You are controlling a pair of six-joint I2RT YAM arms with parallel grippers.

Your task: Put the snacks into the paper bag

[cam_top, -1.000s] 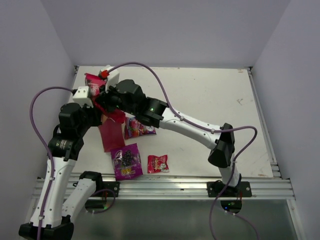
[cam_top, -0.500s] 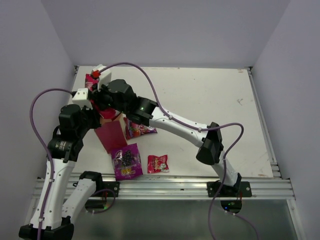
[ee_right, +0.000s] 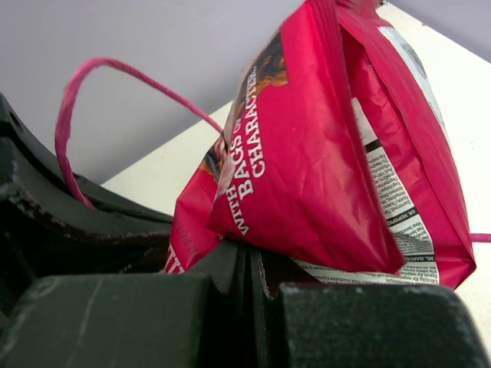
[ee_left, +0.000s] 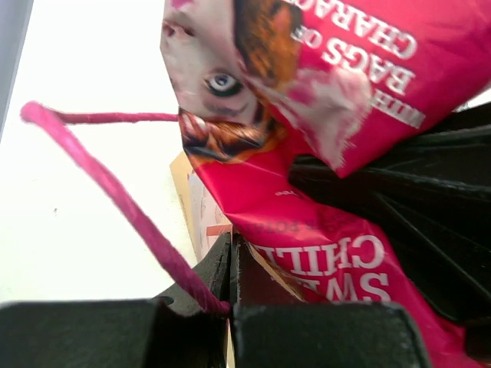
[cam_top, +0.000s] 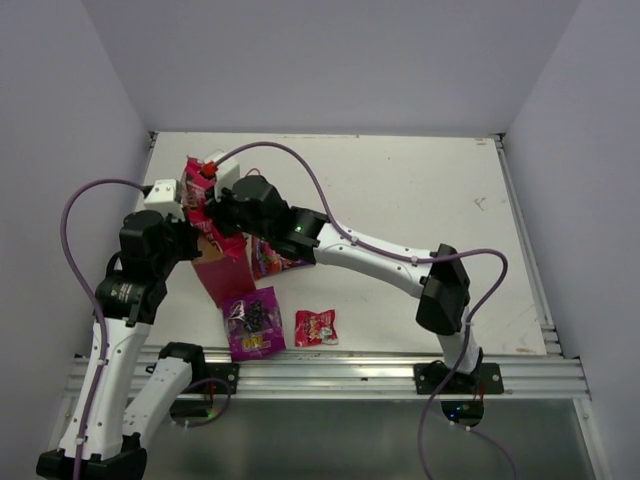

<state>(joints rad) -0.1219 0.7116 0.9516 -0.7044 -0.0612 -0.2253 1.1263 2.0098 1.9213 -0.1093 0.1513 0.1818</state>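
The red pouch (cam_top: 196,190) is held upright by the clenched right hand (ee_right: 252,264) at the top of the bag (cam_top: 225,272), at the far left of the surface (cam_top: 420,200). Whether its lower end is inside cannot be told. The bag's rim, with one string handle (ee_left: 115,195), is pinched by the closed left hand (ee_left: 231,264). The purple-pink packet (cam_top: 277,260) is seen just beside the bag, the purple pouch (cam_top: 253,325) and small red packet (cam_top: 316,327) nearer the front edge
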